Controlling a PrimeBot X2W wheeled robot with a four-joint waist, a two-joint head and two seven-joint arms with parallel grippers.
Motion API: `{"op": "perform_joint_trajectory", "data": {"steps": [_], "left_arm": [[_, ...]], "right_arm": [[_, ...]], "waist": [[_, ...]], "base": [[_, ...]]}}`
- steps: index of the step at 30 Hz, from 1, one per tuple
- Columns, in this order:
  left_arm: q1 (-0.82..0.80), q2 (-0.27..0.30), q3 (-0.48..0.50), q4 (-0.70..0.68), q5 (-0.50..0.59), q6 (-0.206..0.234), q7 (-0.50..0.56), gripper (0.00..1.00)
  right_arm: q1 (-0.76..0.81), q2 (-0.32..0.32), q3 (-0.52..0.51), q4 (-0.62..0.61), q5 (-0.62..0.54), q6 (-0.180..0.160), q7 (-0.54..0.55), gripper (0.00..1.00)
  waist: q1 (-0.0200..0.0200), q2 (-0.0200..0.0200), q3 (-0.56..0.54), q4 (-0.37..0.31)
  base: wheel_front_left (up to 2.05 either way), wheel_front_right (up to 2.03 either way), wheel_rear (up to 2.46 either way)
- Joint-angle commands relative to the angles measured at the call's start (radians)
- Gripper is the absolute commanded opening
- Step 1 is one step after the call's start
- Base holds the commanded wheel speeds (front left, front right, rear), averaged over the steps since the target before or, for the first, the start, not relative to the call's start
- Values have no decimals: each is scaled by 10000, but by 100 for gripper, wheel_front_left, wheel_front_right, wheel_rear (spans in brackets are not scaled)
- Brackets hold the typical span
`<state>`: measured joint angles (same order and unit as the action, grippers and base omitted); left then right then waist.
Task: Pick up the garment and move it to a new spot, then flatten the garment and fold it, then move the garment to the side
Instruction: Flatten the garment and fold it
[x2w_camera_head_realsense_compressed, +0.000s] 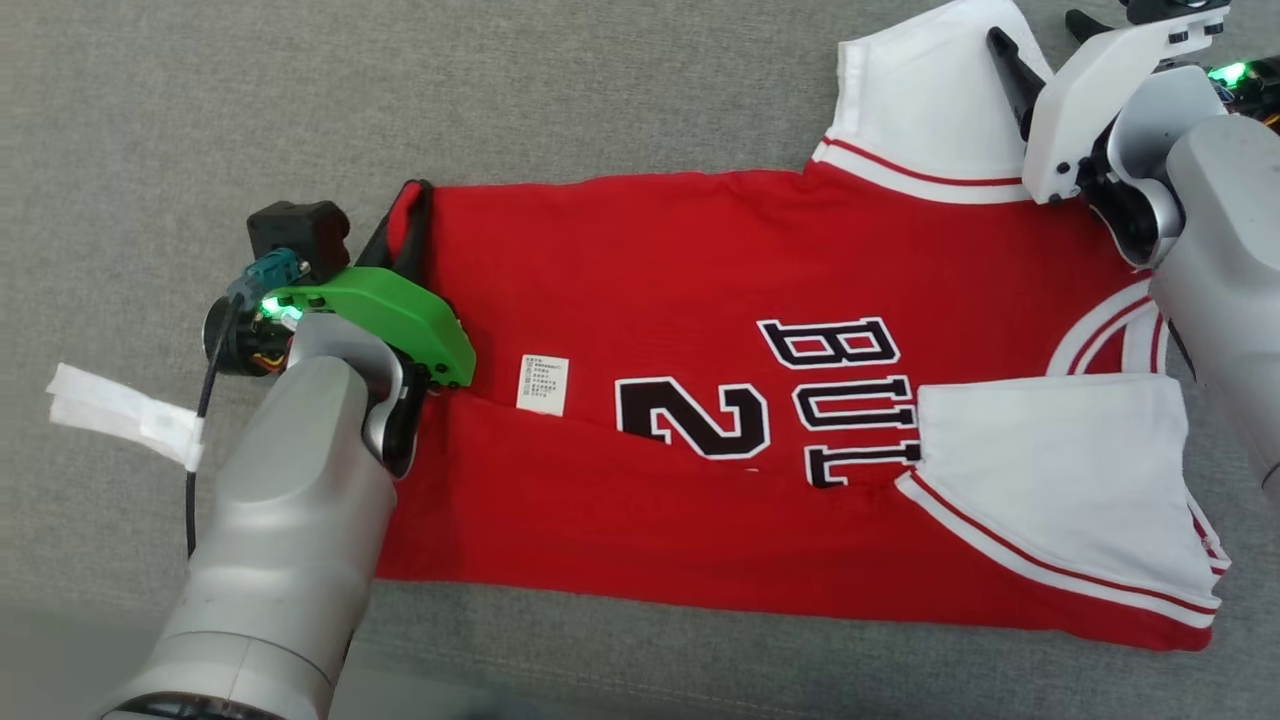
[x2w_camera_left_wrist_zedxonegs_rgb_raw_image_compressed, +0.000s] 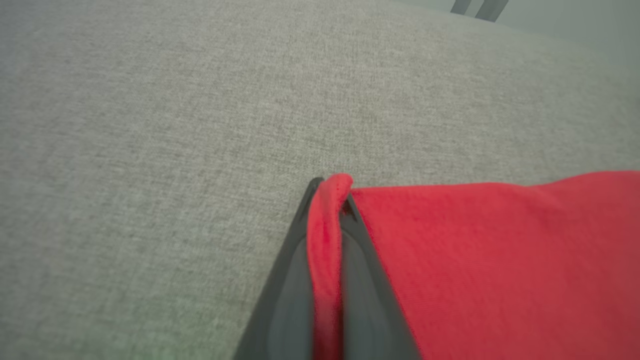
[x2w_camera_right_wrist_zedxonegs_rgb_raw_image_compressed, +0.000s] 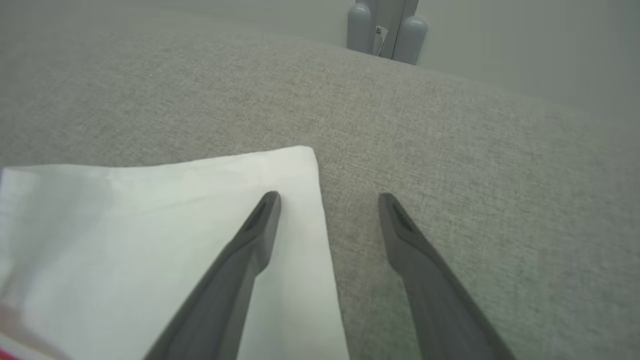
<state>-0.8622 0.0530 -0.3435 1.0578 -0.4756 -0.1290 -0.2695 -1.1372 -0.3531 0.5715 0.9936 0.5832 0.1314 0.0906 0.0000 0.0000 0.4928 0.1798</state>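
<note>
Grey fabric counter (x2w_camera_head_realsense_compressed: 600, 100) is carrying the red garment (x2w_camera_head_realsense_compressed: 700, 250), lying flattened with its near side already folded over; left gripper (x2w_camera_left_wrist_zedxonegs_rgb_raw_image_compressed: 327, 187) jaws are pinching its hem corner (x2w_camera_left_wrist_zedxonegs_rgb_raw_image_compressed: 336, 181), right gripper (x2w_camera_right_wrist_zedxonegs_rgb_raw_image_compressed: 328, 197) jaws are hovering spread at a white sleeve (x2w_camera_right_wrist_zedxonegs_rgb_raw_image_compressed: 150, 225); further folding and the move aside are probably remaining.

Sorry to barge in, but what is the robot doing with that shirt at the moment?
It is folding a red jersey on a grey cloth surface; one long edge is already turned over the lettering. The left gripper is shut on a corner of the hem. The right gripper is open at a white sleeve, one finger over it and the other over bare surface, holding nothing.
</note>
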Motion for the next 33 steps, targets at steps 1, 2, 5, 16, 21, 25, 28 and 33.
{"op": "perform_joint_trajectory", "data": {"steps": [1,2,5,16,21,25,28,33], "left_arm": [[332,-24,-336,22,-275,-18,116,0],[309,-25,-539,-62,-489,-18,114,0],[191,-31,-898,-145,-790,-18,129,0],[-282,-20,-643,-583,-732,170,116,0],[-405,187,-151,-1244,-306,310,76,0],[-465,356,316,-1766,83,350,65,0],[-556,530,637,-2120,356,354,65,0],[-483,762,1246,-2733,896,363,65,0]], "right_arm": [[-177,50,46,115,150,-17,-1,100],[-256,56,102,215,211,-17,57,100],[-216,119,392,370,370,-10,281,100],[-797,-199,716,924,133,-23,-1407,0],[-1188,-79,339,1483,-46,-22,-2741,0],[-1479,16,-87,1878,-137,-22,-3370,0],[-1636,192,-406,1936,-199,-20,-3523,0],[-1494,156,-1306,1054,-516,-20,-3552,0]], "waist": [[0,0,364,474],[0,0,416,523],[0,0,500,593],[0,0,573,299],[0,0,540,15],[0,0,431,-309],[0,0,374,-597],[0,0,243,-1117]], "base": [[0,0,0],[0,0,0],[0,0,0],[0,0,0],[0,0,0],[0,0,0],[0,0,0],[0,0,0]]}}
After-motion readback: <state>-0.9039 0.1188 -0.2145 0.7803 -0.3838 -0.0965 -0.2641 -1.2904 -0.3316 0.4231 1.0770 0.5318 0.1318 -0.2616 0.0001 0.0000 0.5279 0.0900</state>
